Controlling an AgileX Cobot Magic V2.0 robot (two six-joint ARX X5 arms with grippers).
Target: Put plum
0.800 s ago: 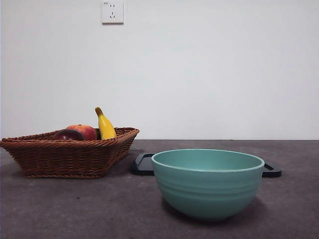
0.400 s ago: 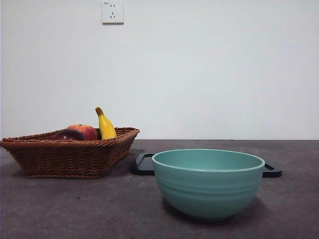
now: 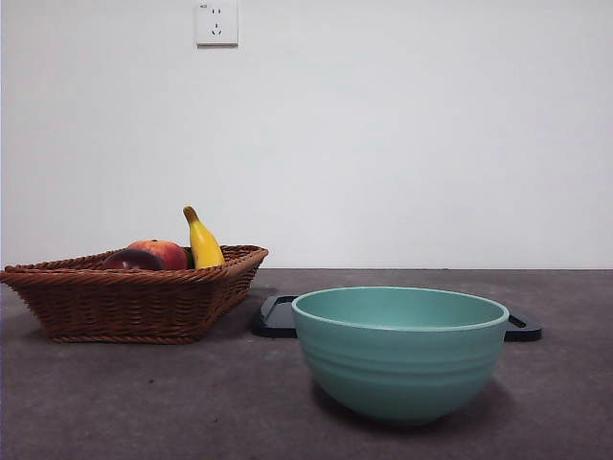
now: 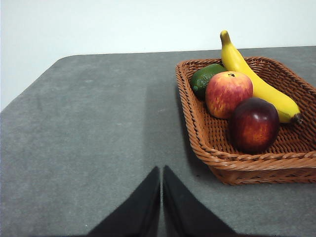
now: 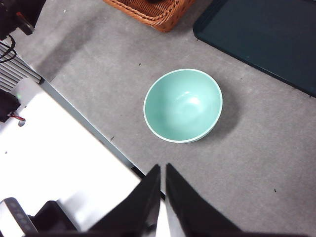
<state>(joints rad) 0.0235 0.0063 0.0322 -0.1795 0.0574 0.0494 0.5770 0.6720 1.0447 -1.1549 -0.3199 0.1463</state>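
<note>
The dark maroon plum is showing a smooth, glossy skin inside the brown woven wicker basket. The smooth teal bowl is sitting matt on the grey, finely textured tabletop.

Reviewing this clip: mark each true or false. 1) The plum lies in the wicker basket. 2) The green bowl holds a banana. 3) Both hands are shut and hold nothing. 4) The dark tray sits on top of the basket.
1) True: the plum lies in the basket, beside the red fruit.
2) False: the bowl is empty; the banana is in the basket.
3) True: left hand and right hand are shut, empty.
4) False: the tray lies on the table behind the bowl.
</note>
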